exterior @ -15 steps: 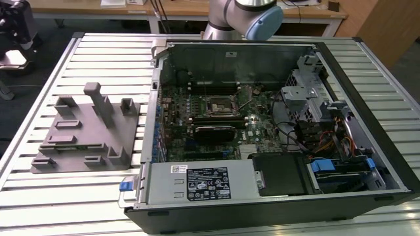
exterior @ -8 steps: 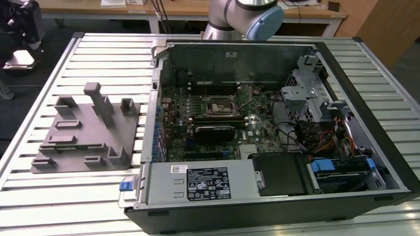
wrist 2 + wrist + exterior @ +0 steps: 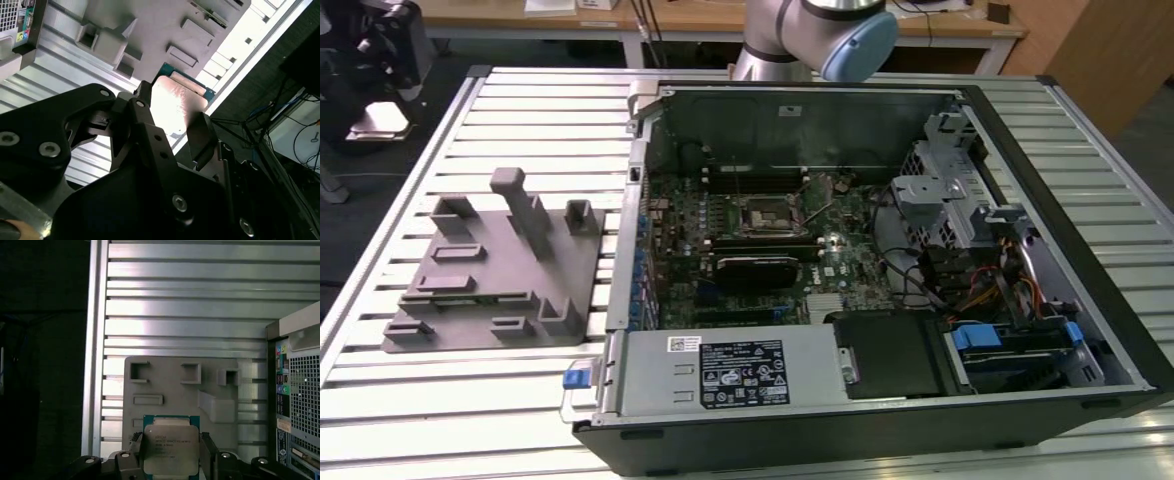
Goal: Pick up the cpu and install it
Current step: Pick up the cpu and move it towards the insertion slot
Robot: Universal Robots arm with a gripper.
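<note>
Black two-finger gripper clamped on small square silver-topped cpu, chip between its fingers, over grey moulded plastic holder block.

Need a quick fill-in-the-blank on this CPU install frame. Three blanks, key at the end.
1. In the first wrist view the gripper is ____ on the cpu.
2. Beyond the cpu lies a moulded holder block coloured ____.
3. In the exterior view the open computer case stands on the exterior view's ____ of the holder block.
Missing words: shut; grey; right.
</note>
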